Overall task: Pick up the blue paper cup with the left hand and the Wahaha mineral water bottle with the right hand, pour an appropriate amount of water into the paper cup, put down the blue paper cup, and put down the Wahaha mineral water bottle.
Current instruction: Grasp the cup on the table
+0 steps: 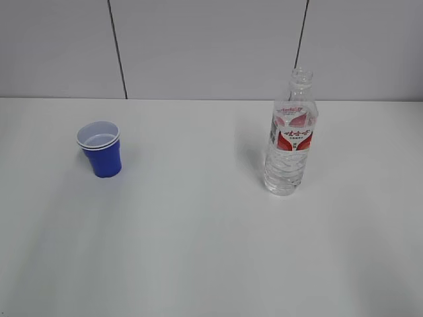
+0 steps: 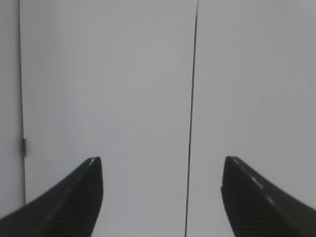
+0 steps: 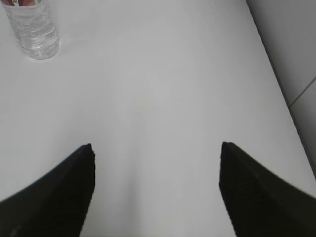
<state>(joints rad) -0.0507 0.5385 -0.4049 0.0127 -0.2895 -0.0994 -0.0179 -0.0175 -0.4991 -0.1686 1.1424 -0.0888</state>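
Cup and bottle stand untouched on the white table (image 1: 198, 264).
I see both grippers' jaws wide, empty: left hand (image 2: 160, 173) facing wall, right hand (image 3: 155, 158) with Wahaha mineral water bottle (image 1: 291, 142) at 11 o'clock; blue paper cup (image 1: 100, 149) upright.

Plain white matte worktop (image 1: 198, 251) spans the near field. Far side: pale grey panelled wall (image 1: 211, 46), split by two thin dark vertical seams (image 1: 117, 49), one left, one right.
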